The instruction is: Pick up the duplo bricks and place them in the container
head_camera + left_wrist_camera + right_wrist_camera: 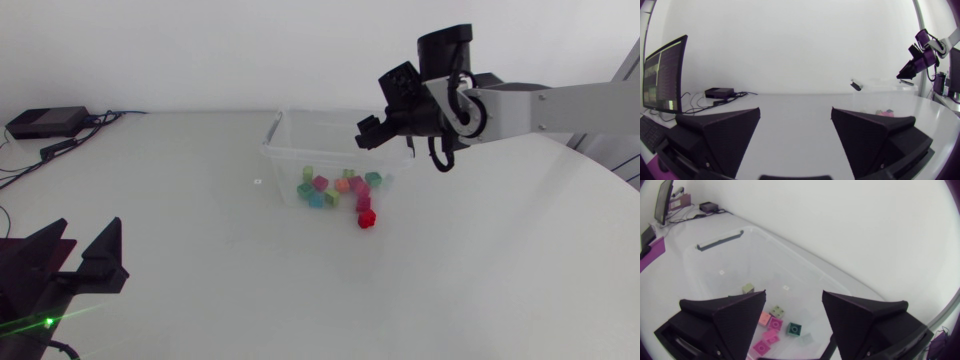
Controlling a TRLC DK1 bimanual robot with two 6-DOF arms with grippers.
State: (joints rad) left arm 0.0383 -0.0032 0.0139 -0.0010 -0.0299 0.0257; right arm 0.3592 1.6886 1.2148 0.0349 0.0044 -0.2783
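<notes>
container: clear plastic tub, upright and open-topped, at the table's far middle.
bricks inside: pink, teal, green and orange, jumbled loosely on its floor towards the near wall.
red brick: alone on the table, just outside the container's near right side.

Left end effector: fingers wide apart, nothing between them, raised over the table. Toward the table's far right: clear container (walls barely discernible, only its dark handle shows). Pink bricks beside or inside it, cannot tell which. Right end effector raised above. Black box with cables near far-left edge.
</notes>
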